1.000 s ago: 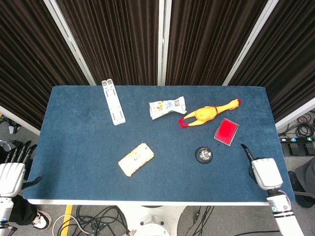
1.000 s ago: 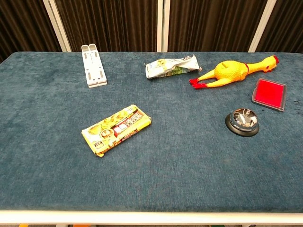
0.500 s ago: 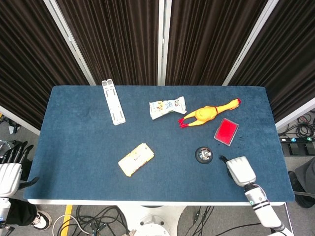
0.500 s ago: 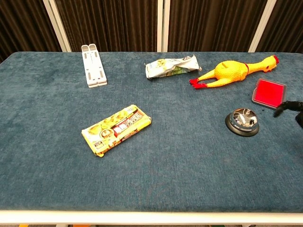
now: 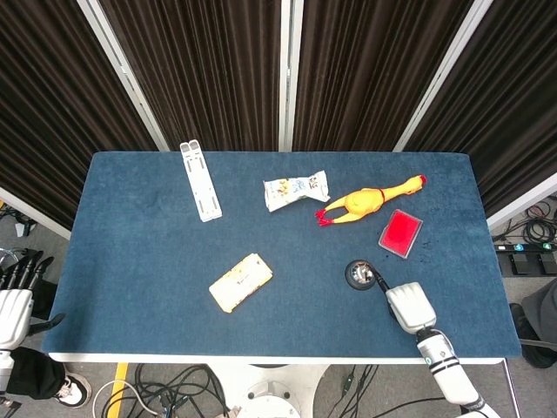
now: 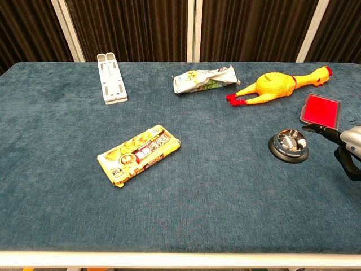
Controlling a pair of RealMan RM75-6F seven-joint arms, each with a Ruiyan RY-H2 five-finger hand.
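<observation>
Since a second ago my right hand (image 5: 409, 306) has slid left along the near edge and now sits just beside the call bell (image 5: 360, 274), on its right and near side; half a second ago it was further right. One dark fingertip (image 5: 381, 283) reaches toward the bell's rim; I can't tell if it touches. In the chest view the right hand (image 6: 348, 144) shows at the right edge, one finger stretched toward the bell (image 6: 289, 144), another curled down, nothing held, so fingers apart. The bell hasn't moved: front right part of the blue table (image 5: 130, 261), near side of the red box (image 5: 400, 232).

My left hand (image 5: 16, 300) has stayed about where it was, off the table's left edge, fingers spread, holding nothing; it doesn't show in the chest view.

Rest unchanged: rubber chicken (image 5: 365, 201) behind the red box, snack bag (image 5: 296, 190) to its left, white stand (image 5: 200, 181) at far left, yellow packet (image 5: 240, 282) near front middle.
</observation>
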